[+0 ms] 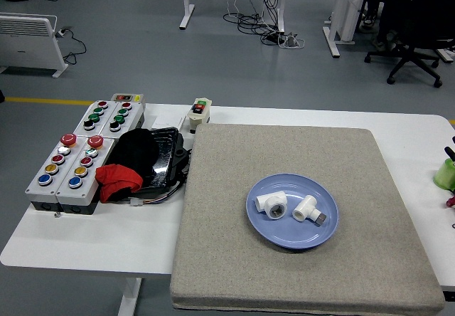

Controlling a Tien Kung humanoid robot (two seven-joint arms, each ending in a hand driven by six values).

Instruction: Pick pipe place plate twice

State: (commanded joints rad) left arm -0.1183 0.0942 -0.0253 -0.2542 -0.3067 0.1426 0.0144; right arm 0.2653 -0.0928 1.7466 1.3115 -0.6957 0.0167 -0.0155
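A blue plate (292, 230) lies on the grey mat (298, 152), at about its middle. Two white pipe fittings rest in the plate: a tee-shaped one (271, 204) on the left and an elbow with a grey end (306, 208) on the right, close together. Only a small black sliver of my right hand (449, 151) shows at the picture's right edge, far from the plate. My left arm is out of view.
Button boxes (75, 156) stand at the table's left, with a black tray, a black cloth and a red cloth (118, 179) beside them. A small switch box (199, 111) sits behind the mat. A green object (445, 174) is at the right edge.
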